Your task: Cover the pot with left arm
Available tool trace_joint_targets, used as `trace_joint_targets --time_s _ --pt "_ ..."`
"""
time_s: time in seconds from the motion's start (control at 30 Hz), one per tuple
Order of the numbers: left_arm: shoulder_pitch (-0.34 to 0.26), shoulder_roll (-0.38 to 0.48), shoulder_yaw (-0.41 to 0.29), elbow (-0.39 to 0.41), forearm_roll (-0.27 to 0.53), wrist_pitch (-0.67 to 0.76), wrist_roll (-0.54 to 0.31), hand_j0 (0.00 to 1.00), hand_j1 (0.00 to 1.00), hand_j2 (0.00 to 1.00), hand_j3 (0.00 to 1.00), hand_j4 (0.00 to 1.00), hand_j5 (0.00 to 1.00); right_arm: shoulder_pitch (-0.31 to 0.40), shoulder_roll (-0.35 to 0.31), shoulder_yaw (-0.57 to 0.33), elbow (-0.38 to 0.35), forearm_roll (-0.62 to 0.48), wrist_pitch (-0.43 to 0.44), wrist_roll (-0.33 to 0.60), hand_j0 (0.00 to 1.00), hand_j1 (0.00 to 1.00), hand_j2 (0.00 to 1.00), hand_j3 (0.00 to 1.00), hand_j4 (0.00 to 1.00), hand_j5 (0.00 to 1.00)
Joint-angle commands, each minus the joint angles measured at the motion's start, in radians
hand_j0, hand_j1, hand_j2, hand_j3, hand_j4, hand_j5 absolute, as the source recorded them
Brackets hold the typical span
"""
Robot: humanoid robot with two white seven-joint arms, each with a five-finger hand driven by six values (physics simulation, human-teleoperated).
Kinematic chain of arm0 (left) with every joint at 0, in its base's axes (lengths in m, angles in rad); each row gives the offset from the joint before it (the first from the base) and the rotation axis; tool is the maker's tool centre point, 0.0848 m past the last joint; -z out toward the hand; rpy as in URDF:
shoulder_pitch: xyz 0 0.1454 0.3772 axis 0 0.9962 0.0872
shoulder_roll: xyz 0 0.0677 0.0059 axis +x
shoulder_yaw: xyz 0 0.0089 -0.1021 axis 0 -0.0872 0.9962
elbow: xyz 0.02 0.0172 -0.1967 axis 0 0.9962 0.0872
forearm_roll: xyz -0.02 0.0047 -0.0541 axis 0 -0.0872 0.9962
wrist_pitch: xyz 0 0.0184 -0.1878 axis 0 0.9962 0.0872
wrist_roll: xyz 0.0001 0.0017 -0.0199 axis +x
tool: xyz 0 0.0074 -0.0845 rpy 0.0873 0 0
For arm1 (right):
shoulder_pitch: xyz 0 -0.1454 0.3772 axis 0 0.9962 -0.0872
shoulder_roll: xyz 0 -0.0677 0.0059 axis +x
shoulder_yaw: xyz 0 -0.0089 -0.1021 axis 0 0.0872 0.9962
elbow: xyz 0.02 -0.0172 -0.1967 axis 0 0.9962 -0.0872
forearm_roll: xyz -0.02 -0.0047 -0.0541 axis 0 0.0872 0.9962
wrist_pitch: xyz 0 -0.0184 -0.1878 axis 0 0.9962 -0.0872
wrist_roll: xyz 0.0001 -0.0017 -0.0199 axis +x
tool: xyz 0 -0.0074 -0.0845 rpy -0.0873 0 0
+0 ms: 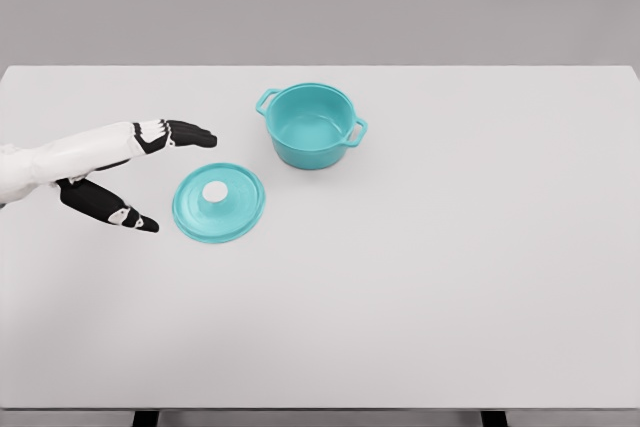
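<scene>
Pot, teal and uncovered, stands upright on the white table toward the far edge, with wide bare surface to its right and in front. Its teal lid with a white knob lies flat just beside it, nearer and to the left, not touching it. The left hand is just left of the lid, fingers spread apart and holding nothing, thumb and fingers pointing toward the lid
</scene>
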Motion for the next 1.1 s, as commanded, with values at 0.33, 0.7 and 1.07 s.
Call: trace_joint_targets --time_s 0.33,0.7,1.07 --pt "-0.011 -0.044 -0.075 0.009 0.015 0.003 0.004 1.0 1.0 1.0 1.0 1.0 1.0 0.031 0.0 -0.001 0.005 -0.003 -0.002 0.0 1.0 1.0 1.0 1.0 1.0 1.0" --pt "-0.051 -0.13 -0.042 0.173 -0.074 0.087 0.145 1.0 1.0 1.0 1.0 1.0 1.0 0.031 0.0 -0.003 0.005 -0.001 0.0 0.0 1.0 1.0 1.0 1.0 1.0 1.0" --pt "-0.057 -0.148 -0.177 0.185 -0.145 0.157 0.157 0.79 0.79 0.79 0.79 0.79 0.79 0.031 0.0 -0.003 0.005 -0.001 -0.002 0.0 1.0 1.0 1.0 1.0 1.0 1.0"
